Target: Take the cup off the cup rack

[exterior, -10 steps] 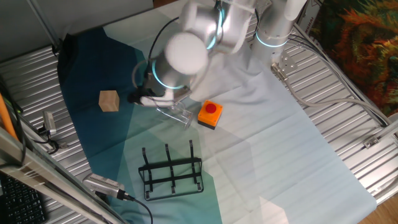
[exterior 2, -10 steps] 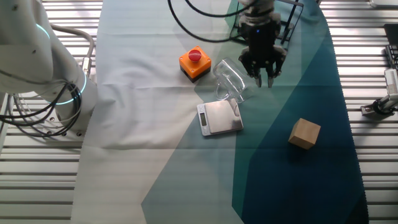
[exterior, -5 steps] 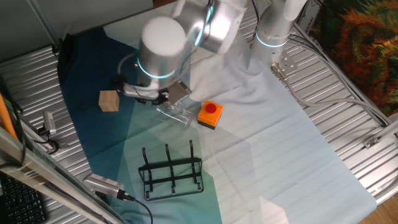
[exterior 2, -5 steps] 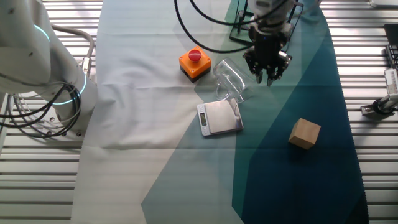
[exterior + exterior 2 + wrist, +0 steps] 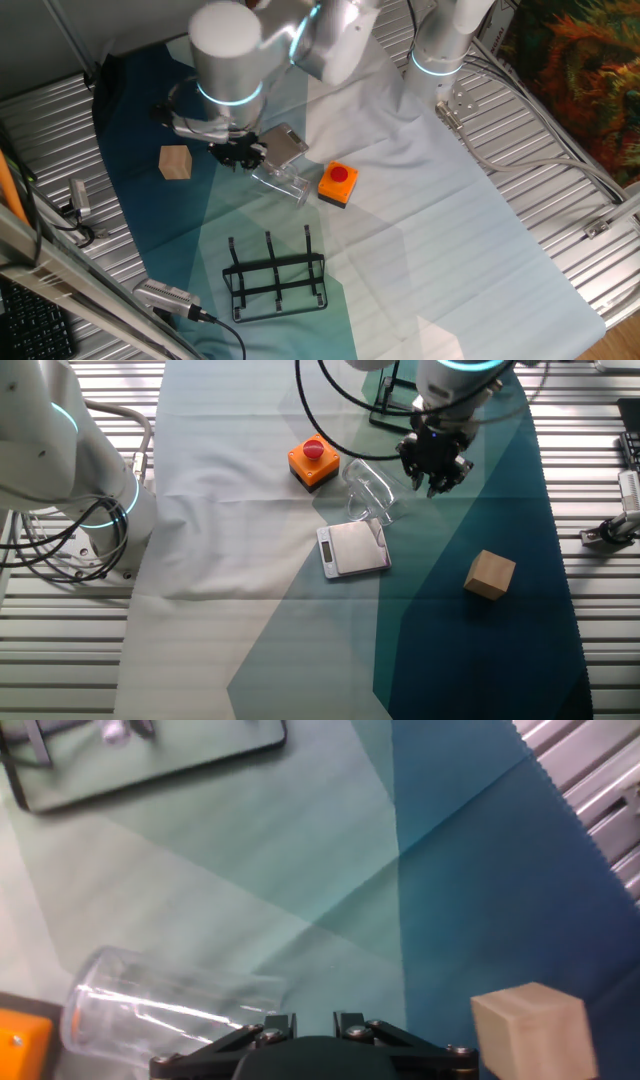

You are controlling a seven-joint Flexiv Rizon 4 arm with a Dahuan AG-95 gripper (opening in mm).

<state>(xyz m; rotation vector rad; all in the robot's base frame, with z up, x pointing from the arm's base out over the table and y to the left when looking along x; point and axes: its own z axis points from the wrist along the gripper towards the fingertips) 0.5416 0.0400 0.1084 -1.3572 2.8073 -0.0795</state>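
Since cup (image 5: 368, 488) lies on side off cup rack (image 5: 276, 276), gripper (image 5: 436, 462) released, empty beside it; judge clean retreat upward best, avoiding nudging glass.

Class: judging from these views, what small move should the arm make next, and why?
Probably just lift the gripper clear. The cup lies on its side on the cloth beside the orange button box, well apart from the cup rack, whose prongs are bare. The gripper holds nothing, so the removal looks done.

It was a robot lab. A ribbed metal table (image 5: 560, 190) (cloth-draped) carried an orange button box (image 5: 338, 184), with cables (image 5: 60, 550) alongside.
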